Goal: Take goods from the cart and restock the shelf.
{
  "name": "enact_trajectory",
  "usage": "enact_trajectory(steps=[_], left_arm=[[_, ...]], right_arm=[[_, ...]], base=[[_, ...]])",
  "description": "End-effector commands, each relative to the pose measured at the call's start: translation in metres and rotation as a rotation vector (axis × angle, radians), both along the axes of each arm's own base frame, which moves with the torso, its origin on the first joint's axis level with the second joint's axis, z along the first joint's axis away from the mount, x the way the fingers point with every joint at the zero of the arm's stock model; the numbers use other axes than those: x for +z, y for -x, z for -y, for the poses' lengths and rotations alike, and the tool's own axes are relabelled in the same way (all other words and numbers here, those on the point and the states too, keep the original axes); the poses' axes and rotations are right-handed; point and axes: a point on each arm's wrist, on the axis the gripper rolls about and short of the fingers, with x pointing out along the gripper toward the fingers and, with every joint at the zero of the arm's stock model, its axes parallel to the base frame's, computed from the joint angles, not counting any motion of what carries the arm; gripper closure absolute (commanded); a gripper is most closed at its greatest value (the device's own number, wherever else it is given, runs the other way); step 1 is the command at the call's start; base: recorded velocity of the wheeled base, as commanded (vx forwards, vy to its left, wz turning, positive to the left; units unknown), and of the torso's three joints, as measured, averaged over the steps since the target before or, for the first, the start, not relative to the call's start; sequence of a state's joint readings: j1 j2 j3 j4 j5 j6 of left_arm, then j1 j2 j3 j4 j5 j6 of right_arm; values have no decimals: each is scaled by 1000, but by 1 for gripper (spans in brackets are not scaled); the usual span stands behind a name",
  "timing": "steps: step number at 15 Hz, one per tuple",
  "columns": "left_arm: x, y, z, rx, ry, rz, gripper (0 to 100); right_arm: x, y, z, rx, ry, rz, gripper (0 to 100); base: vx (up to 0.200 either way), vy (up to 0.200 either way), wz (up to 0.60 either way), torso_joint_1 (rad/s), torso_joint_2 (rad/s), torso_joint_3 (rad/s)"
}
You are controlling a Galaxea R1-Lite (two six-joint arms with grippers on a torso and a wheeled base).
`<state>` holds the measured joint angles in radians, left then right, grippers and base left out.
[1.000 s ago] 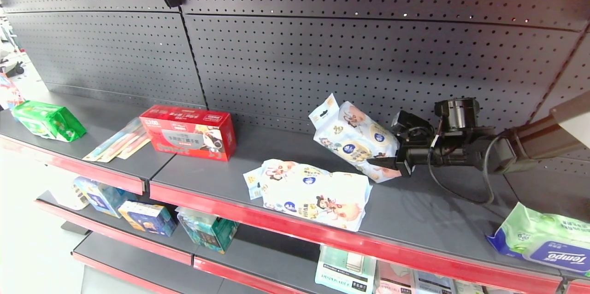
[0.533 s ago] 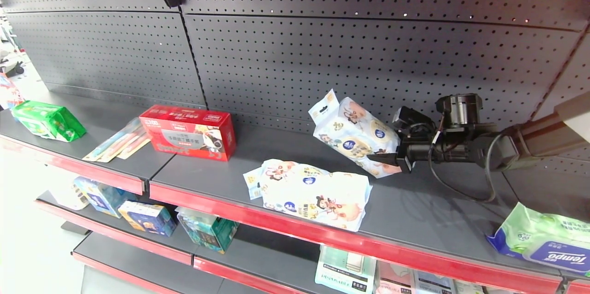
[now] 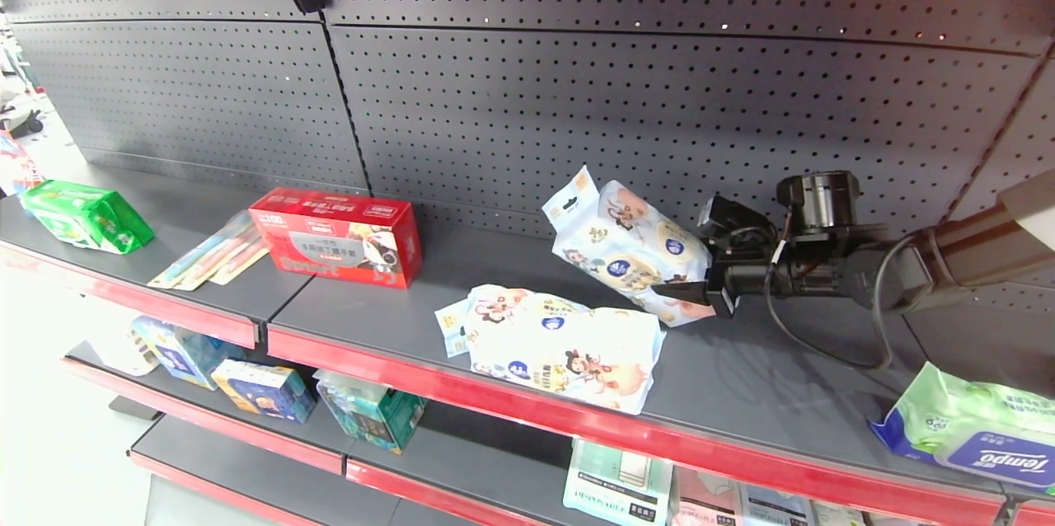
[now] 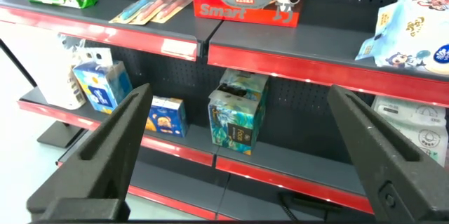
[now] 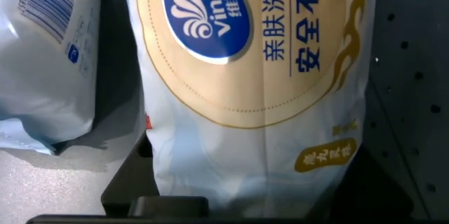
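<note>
At the far left of the shelf [image 3: 206, 295] sits a green pack [image 3: 86, 217], then a fan of toothbrushes [image 3: 216, 252] and a red box [image 3: 336, 236] standing on its long side. Right of the box is a stretch of bare shelf back to the pegboard [image 3: 511, 97].

Next comes a flat pack [image 3: 560, 345] of cartoon-printed tissues lying near the red front lip. Just behind it and to its right is the held pack [image 3: 630, 250]. The right claw [image 3: 702, 266] grips the pack's right end and reaches in level from the right. The held pack's long axis slants, with the tabbed top up and left toward the pegboard and the gripped end lower and right. I cannot tell whether its low corner touches the shelf.

From the right wrist, the held pack [image 5: 252, 97] sits squarely between the jaws, the flat pack [image 5: 45, 48] just beside it.

To my eye, setting it down depends on that slant. The free room is left and far, and the near side is taken.

Further right, past more bare shelf, lies a green wipes pack [image 3: 972, 419] at the edge.

The left claw [image 4: 240, 90] hangs wide apart, low, facing the lower shelves [image 4: 175, 150], well away.
</note>
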<state>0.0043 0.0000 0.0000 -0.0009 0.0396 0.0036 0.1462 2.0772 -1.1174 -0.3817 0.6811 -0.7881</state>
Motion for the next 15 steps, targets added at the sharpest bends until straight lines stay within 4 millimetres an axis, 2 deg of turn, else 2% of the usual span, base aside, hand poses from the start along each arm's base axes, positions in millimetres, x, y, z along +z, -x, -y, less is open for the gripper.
enact_trajectory(steps=[1,7,12,15], left_arm=[[0,0,0,1,1,-2,0],[0,0,0,1,-1,-2,0],[0,0,0,1,-1,-2,0],[0,0,0,1,1,-2,0]], right_arm=[[0,2,-1,5,1,0,0],[6,4,1,-2,-2,10,0],[3,11,26,-74,-5,-27,0],[11,22,37,-108,-15,-27,0]], base=[[0,0,0,0,0,0],[0,0,0,0,0,0],[0,0,0,0,0,0],[0,0,0,0,0,0]])
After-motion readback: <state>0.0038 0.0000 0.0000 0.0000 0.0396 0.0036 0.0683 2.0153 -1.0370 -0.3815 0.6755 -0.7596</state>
